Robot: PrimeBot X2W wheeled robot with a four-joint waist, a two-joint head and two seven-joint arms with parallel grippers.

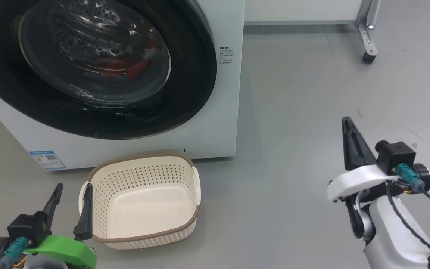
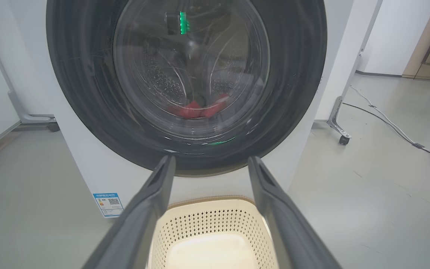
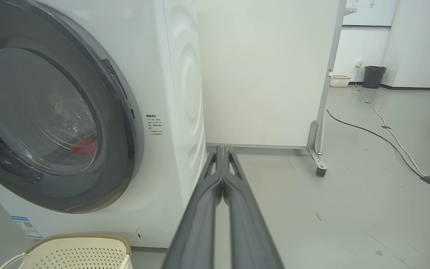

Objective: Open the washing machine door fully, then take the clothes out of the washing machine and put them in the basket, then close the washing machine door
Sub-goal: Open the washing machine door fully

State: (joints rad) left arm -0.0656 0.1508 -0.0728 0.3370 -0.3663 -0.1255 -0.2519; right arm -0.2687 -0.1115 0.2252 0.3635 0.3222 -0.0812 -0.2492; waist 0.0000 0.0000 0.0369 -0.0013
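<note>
Washing machine door [image 1: 194,74] shut, clothes [image 1: 136,69] inside.
You cannot read the blue QR label [image 1: 47,160] or the side print [image 1: 225,55]; left jaws stand apart beside the basket [image 1: 144,158], right jaws pressed together.

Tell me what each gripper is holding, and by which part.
Nothing is held. The left gripper is open beside the basket; the right gripper is shut on empty air.

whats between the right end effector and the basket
Bare grey floor, nothing on it; the head view shows that stretch from the shut right end effector to the basket.
</note>
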